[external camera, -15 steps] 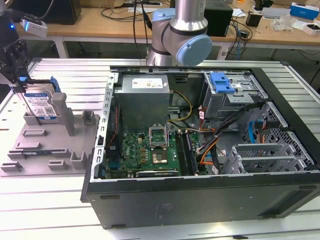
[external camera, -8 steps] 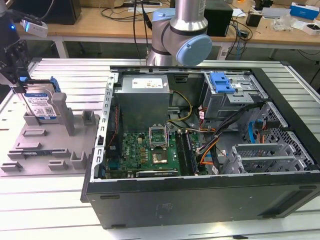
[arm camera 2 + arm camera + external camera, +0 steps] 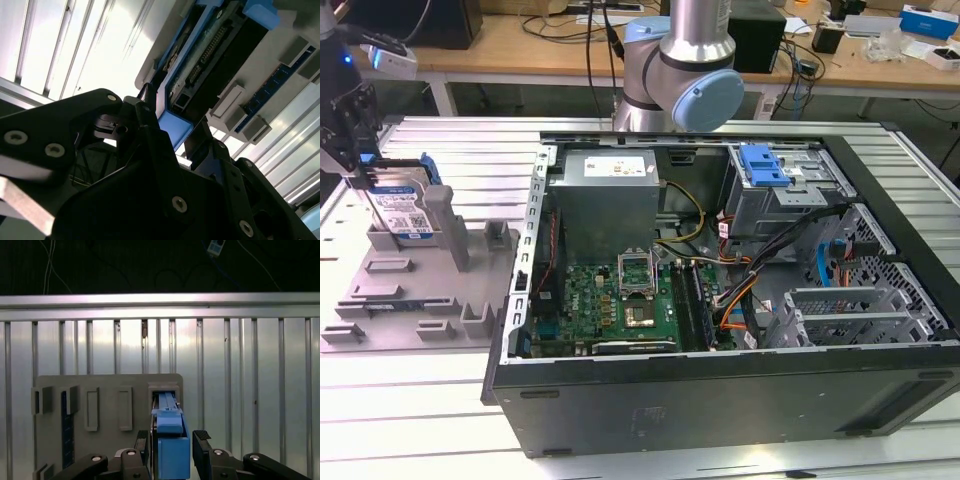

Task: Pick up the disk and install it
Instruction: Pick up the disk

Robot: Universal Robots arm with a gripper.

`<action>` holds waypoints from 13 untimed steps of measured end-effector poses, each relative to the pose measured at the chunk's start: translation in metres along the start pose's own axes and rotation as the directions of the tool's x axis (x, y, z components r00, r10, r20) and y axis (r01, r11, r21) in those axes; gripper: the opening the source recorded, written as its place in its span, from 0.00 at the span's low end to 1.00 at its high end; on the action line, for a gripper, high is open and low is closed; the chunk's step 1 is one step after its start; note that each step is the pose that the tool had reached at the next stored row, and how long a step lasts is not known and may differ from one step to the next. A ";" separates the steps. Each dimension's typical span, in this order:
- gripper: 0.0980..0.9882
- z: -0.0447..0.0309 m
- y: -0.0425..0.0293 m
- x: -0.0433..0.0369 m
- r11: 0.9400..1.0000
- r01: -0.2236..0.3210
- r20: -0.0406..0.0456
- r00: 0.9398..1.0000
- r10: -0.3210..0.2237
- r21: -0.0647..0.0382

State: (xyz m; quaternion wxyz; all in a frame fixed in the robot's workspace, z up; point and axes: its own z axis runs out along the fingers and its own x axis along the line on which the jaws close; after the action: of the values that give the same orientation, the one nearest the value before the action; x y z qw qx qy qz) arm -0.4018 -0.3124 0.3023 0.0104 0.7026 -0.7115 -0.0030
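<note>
End effector (image 3: 173, 435) astride disk (image 3: 172, 457), narrowly open (disk upright)

Exterior view looks down across table (image 3: 420, 420), 2 wrist views close behind claw (image 3: 171, 438), sharing disk (image 3: 402, 208).

Beside disk (image 3: 400, 212), exterior view: grey post (image 3: 440, 215) close at 3 o'clock; low grey fixture (image 3: 410, 300) blocks at 5 o'clock. Either side of disk, claw (image 3: 171, 436) fingers (image 3: 201, 440), slivers of room between. At 3 o'clock, computer case (image 3: 720, 395): top open; power supply (image 3: 605, 200), cables (image 3: 760, 275) and drive cage (image 3: 790, 195) crowd the interior. At 6 o'clock, grey tray: raised blocks.
</note>
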 end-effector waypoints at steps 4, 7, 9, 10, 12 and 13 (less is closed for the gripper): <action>0.43 0.0009 0.0000 0.0000 1.000 0.000 0.000 1.000 0.000 0.000; 0.33 0.0012 0.0000 0.0001 1.000 0.000 0.000 1.000 0.000 0.000; 0.33 0.0015 0.0000 0.0001 1.000 0.000 0.000 1.000 0.000 0.000; 0.33 0.0016 0.0000 0.0001 1.000 0.000 0.000 1.000 0.000 0.000; 0.33 0.0017 0.0000 0.0002 1.000 0.000 0.000 1.000 0.000 0.000; 0.33 0.0019 0.0000 0.0003 1.000 0.000 0.000 1.000 0.000 0.000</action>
State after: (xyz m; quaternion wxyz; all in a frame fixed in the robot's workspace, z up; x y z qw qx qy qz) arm -0.4019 -0.3127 0.3005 0.0103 0.7026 -0.7115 -0.0029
